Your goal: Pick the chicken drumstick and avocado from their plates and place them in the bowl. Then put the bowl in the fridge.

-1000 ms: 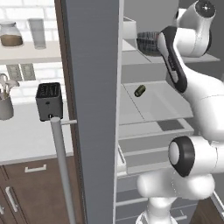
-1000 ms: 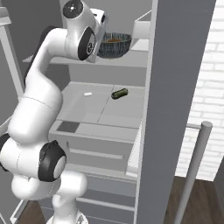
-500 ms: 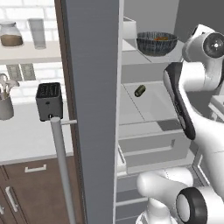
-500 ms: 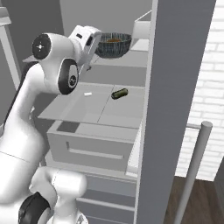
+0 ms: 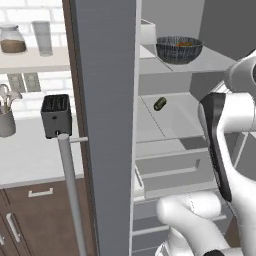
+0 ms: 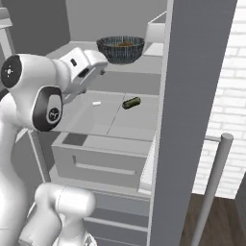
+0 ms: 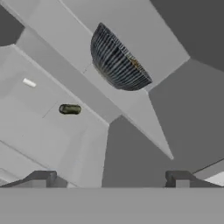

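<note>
Since a moment ago the arm has pulled back out of the fridge (image 6: 86,158), and the gripper (image 7: 111,177) hangs released and empty, apart from the bowl (image 6: 120,48). That bowl sits on the upper fridge shelf with food inside, above a small dark can (image 6: 131,102) lying on the shelf below.

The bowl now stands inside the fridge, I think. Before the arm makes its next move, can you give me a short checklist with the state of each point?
1. The dark grey ribbed bowl sits upright on the upper shelf of the grey fridge: ok.
2. Brownish food shows inside the bowl: ok; whether it is both the drumstick and the avocado: cannot tell.
3. The claw is open and holds nothing: ok.
4. The claw is apart from the bowl: ok.
5. The small dark olive cylinder on the lower shelf lies away from the arm: ok.
6. The fridge door is closed: not ok, it stands open.
</note>
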You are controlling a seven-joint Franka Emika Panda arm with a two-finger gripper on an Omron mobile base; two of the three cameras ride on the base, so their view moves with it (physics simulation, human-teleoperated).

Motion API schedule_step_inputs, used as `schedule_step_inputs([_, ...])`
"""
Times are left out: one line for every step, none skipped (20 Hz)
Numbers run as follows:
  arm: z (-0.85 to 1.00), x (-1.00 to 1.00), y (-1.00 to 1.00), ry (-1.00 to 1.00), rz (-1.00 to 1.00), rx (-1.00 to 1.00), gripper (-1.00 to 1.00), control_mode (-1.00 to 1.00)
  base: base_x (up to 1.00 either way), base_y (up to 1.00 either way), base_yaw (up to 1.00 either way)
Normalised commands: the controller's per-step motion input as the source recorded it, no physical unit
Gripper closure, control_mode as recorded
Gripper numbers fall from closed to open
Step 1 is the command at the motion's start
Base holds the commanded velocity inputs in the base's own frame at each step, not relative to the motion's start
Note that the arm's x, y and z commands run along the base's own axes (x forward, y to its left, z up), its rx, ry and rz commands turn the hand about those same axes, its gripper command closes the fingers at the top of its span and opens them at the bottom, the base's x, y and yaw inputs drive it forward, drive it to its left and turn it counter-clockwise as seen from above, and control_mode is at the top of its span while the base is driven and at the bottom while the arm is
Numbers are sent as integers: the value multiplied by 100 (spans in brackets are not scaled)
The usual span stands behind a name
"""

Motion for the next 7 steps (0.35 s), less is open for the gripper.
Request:
schedule_step_inputs([0, -100, 7, 0, -12, 37, -100, -100, 0, 0, 0])
schedule_step_inputs([0, -100, 11, 0, -11, 38, -100, -100, 0, 0, 0])
schedule_step_inputs([0, -100, 18, 0, -11, 38, -100, -100, 0, 0, 0])
schedule_step_inputs([0, -100, 29, 0, -6, 37, -100, -100, 0, 0, 0])
schedule_step_inputs([-4, -100, 34, 0, -5, 36, -100, -100, 0, 0, 0])
schedule_step_inputs([-9, -100, 41, 0, -3, 35, -100, -100, 0, 0, 0])
schedule_step_inputs([-9, -100, 49, 0, 0, 34, -100, -100, 0, 0, 0])
